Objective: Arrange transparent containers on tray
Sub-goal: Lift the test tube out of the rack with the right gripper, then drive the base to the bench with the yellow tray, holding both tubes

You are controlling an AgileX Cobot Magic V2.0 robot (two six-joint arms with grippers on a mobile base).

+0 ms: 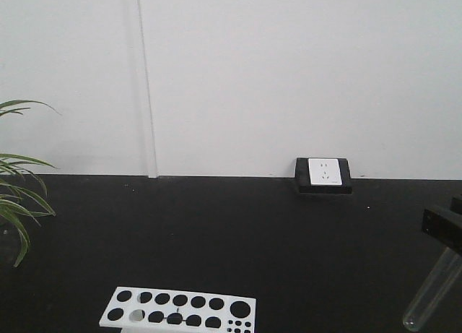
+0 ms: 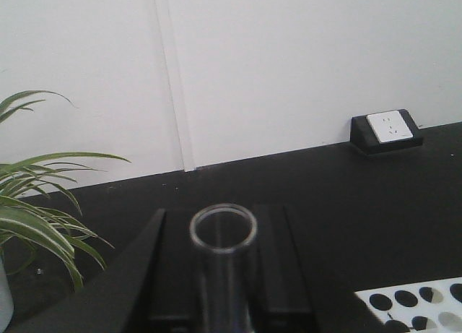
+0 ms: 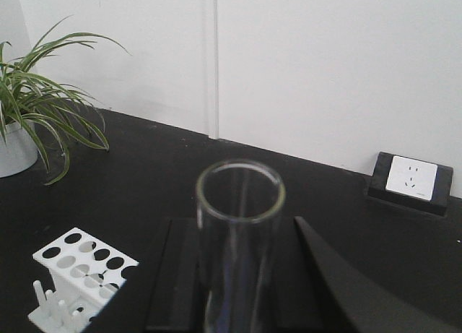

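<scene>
Most of the scene is white wall (image 1: 289, 73) above a black table (image 1: 216, 232). A plant (image 1: 18, 203) sits at its left edge, a white rack (image 1: 177, 309) near the front and a socket (image 1: 323, 173) at the back. The white rack shows in every view, but nothing marks it or anything else as the tray, so which way the tray lies and which arm is nearer to it cannot be told. The right gripper (image 3: 238, 235) is closed narrow on the right tube (image 1: 433, 290). That tube hangs clear above the table, well to the right of the rack. Its long axis is tilted, with the round bottom down and leaning toward the rack and the open mouth up at the wrist. The left gripper (image 2: 224, 235) likewise pinches the left tube (image 2: 222, 282), mouth toward its camera, with the rack off to its right. By my judgement both tubes are ready to carry, and each must be brought upright over a hole in the rack.
</scene>
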